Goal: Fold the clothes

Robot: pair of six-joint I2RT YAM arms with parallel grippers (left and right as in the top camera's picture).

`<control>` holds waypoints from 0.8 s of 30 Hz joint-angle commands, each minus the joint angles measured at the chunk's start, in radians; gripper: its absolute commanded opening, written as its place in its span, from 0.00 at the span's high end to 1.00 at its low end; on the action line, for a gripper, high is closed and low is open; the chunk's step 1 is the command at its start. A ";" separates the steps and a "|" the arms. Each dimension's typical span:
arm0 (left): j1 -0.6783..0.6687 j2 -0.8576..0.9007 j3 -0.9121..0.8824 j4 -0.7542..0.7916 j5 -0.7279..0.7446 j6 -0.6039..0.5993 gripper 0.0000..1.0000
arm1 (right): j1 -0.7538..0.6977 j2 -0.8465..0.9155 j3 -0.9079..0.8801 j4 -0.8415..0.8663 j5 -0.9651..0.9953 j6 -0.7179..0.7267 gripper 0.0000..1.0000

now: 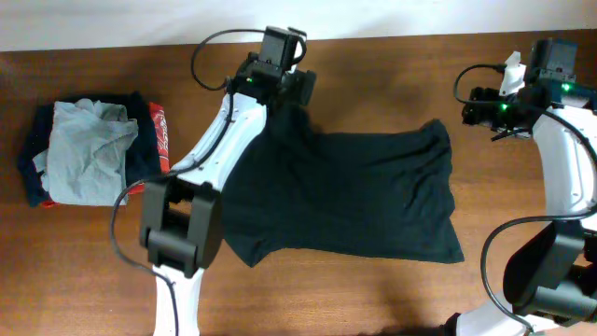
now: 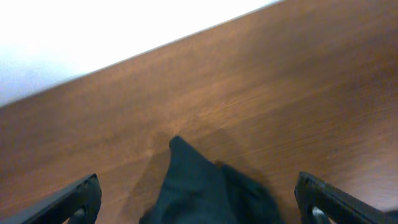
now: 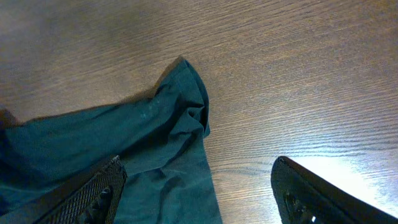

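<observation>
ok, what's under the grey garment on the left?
A navy garment sticks out to the left of and above the grey garment, and a red-orange garment shows at its right. How far either runs beneath is covered.

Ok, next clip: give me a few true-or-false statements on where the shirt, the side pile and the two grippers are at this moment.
1. The black T-shirt lies spread out on the table, unfolded. True.
2. The right gripper is shut on a shirt corner. False: its jaws stand open, and the corner lies loose on the wood.
3. A light grey garment tops the pile at the table's left end. True.
4. The left gripper hovers over that pile. False: it is at the shirt's far edge, jaws open, with a point of cloth between them.
</observation>
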 commanded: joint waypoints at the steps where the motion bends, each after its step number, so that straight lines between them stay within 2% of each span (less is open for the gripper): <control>1: 0.031 0.066 0.003 0.052 0.061 0.041 0.02 | 0.011 0.056 0.015 -0.003 -0.013 -0.026 0.22; 6: 0.039 0.124 0.003 0.094 0.086 0.041 0.08 | 0.037 0.101 0.015 -0.005 -0.012 -0.029 0.22; 7: 0.039 0.143 0.003 0.101 0.086 0.040 0.28 | 0.045 0.116 0.015 -0.002 -0.009 -0.029 0.24; 9: 0.037 0.158 0.003 0.102 0.103 0.040 0.52 | 0.051 0.134 0.015 0.003 -0.009 -0.029 0.25; 15: 0.037 0.216 0.003 0.096 0.111 0.039 0.55 | 0.058 0.162 0.015 0.020 -0.009 -0.029 0.25; 16: 0.037 0.219 0.003 0.097 0.110 0.039 0.61 | 0.058 0.162 0.015 0.026 -0.009 -0.029 0.26; 17: 0.037 0.219 0.003 0.097 0.099 0.031 0.75 | 0.058 0.162 0.015 0.034 -0.007 -0.029 0.29; 18: 0.037 0.219 0.003 0.096 0.068 0.006 0.95 | 0.058 0.166 0.015 0.043 -0.005 -0.029 0.30; 19: 0.037 0.219 0.003 0.096 0.002 -0.038 0.99 | 0.058 0.178 0.015 0.056 -0.002 -0.029 0.30; 24: 0.037 0.218 0.003 0.085 -0.021 -0.060 0.99 | 0.058 0.238 0.014 0.119 0.005 -0.036 0.34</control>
